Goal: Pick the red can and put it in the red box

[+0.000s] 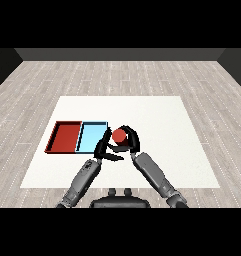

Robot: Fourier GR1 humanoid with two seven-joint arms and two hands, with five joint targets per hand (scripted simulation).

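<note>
Head view, red can (119, 134): upright near the middle of the worktop (157, 115), just beside the light blue tray's (92, 134) right edge.
Head view, right hand (131, 140): fingers curled round the can from its right side, gripping it, probably so it can be lifted.
Head view, left hand (103, 149): close to the can's lower left; I cannot tell whether its fingers are spread or curled.
Head view, red tray (66, 136): nearer the worktop's left edge, touching the blue tray and holding nothing.
Judgement: the can must cross the blue tray to arrive there.
</note>
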